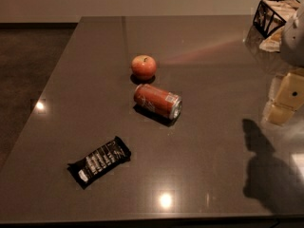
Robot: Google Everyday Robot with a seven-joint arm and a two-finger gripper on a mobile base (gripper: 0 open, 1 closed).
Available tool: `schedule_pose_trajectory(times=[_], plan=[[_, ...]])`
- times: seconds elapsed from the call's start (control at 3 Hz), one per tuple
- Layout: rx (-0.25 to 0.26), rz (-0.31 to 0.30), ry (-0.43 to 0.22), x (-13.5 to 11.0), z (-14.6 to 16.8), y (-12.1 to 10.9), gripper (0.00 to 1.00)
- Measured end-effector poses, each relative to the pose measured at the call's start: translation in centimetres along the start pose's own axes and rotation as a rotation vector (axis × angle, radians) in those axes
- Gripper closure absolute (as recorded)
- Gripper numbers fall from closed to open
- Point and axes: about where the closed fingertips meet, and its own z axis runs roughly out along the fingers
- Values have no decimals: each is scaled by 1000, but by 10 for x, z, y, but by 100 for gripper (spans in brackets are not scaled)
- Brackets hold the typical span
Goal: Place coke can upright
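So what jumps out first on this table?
The red-orange coke can lying on its side in the middle catches the eye, with a round apple just behind it. A black snack bar wrapper lies nearer the front left, and the robot's pale gripper hangs at the right edge.

Dark table [213, 175]. The coke can [157, 101] lies on its side near the middle, just beside an apple [144, 66]. A black snack bar [99, 161] lies front left. I see my gripper [284, 101] at the right edge.
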Motion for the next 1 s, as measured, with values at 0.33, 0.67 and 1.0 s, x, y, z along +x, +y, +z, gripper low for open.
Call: schedule_pose_trajectory(times=[0.33, 0.67, 1.0], plan=[[-2, -3, -5, -4, -1, -1, 0], [-36, -24, -14, -30, 10, -5, 0], [-87, -34, -16, -68, 32, -15, 0]])
